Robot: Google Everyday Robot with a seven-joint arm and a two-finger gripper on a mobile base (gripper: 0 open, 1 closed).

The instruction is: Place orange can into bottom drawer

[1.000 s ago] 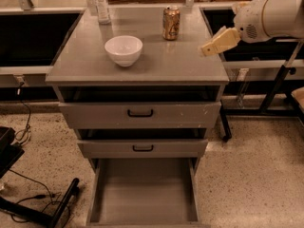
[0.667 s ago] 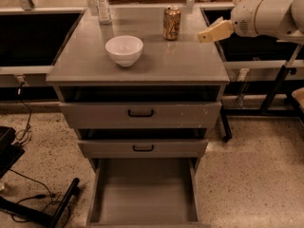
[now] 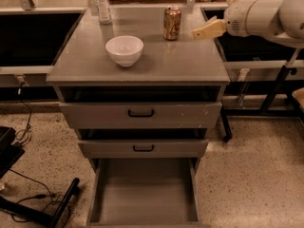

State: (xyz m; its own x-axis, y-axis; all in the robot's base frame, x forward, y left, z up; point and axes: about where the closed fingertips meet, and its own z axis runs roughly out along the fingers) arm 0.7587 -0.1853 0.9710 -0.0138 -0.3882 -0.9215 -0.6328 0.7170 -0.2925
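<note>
The orange can [image 3: 172,23] stands upright near the back of the grey cabinet top [image 3: 180,61]. My gripper [image 3: 204,31] hangs over the right edge of the cabinet top, a short way to the right of the can and apart from it. It holds nothing. The bottom drawer [image 3: 145,194] is pulled out at the foot of the cabinet, and its grey tray is bare.
A white bowl [image 3: 124,50] sits left of centre on the cabinet top. A clear plastic bottle [image 3: 102,4] stands at the back left. Two upper drawers with black handles [image 3: 141,113] are slightly open. Black cables and a stand leg [image 3: 61,205] lie on the floor at left.
My gripper has moved to the left, from beside the cabinet's right edge toward the orange can. The can, bowl and drawers have not moved.
</note>
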